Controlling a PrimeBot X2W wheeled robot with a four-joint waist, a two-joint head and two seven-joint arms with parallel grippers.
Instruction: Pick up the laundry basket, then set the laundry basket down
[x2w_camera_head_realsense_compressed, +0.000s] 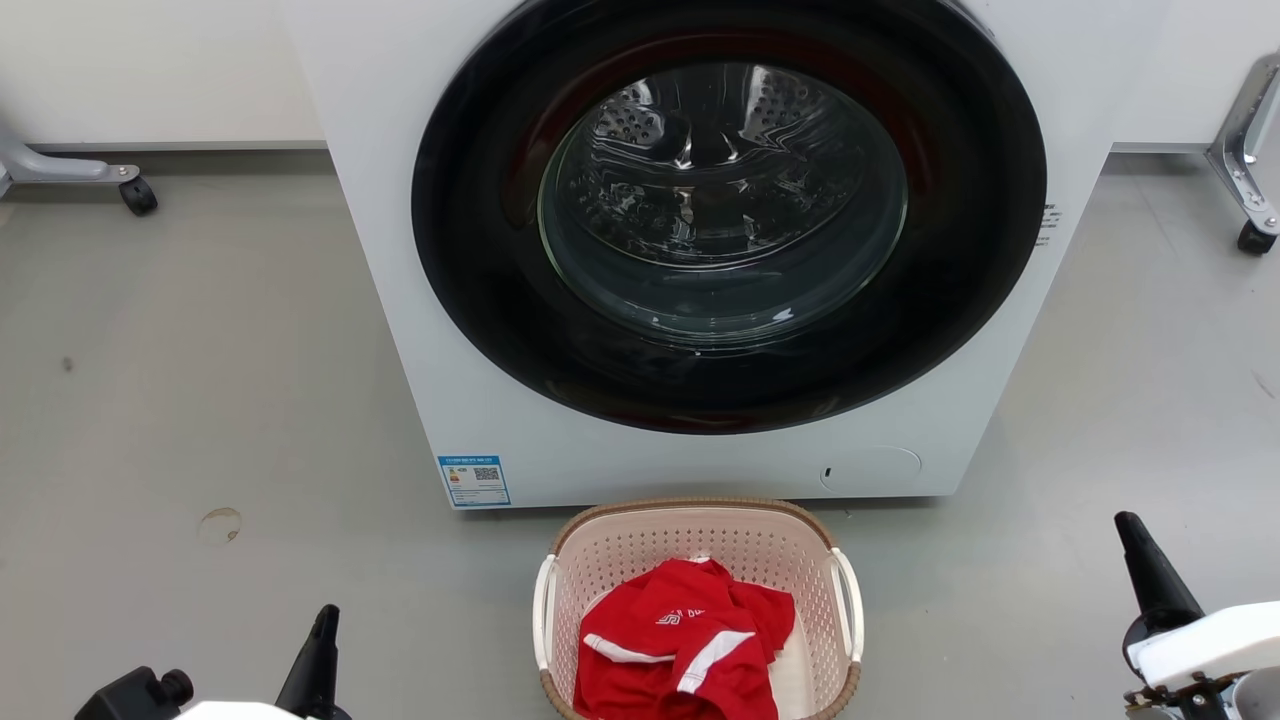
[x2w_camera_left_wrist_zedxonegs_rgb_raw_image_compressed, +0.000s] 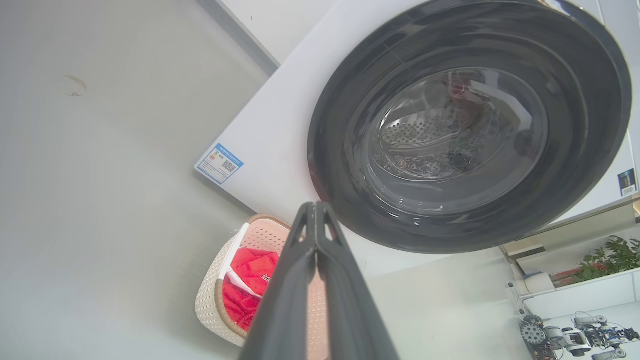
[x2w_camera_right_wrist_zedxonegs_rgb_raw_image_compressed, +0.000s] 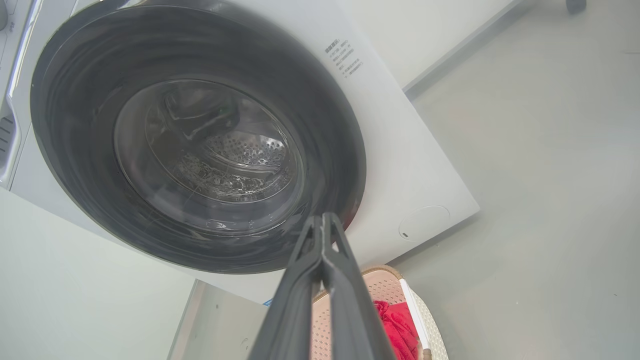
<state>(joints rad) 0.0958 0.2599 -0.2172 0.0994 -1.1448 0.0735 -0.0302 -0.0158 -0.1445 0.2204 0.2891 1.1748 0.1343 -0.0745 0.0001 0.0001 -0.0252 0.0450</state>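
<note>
**Laundry basket**: it stands upright on the grey floor, near and centre, just in front of the washing machine. Its far rim is close to the machine's foot; we cannot tell whether the two touch. A red garment with white stripes lies crumpled inside. The basket has a white loop handle on its left side and a matching one on its right, and nothing holds either.

**Left gripper**: it sits near, well to the left of the basket and apart from it. In the left wrist view we see its two fingers pressed together up to the tips, with nothing between them.

**Right gripper**: it sits well to the right of the basket, also apart from it. The right wrist view shows the same state, fingers closed on nothing.

**Surroundings:** the machine's round glass door is shut, and the steel drum shows through it.

**Step in hand (our judgement):** the scene fits two stages equally.
- The basket is on the floor waiting to be lifted.
- The basket has been set back on the floor and both arms are drawn clear.

The pictures do not settle which, so we log no next move.

**Handling (our judgement):** the load looks light and soft. The two side handles sit level and opposite each other, which suits a two-sided hold.
</note>
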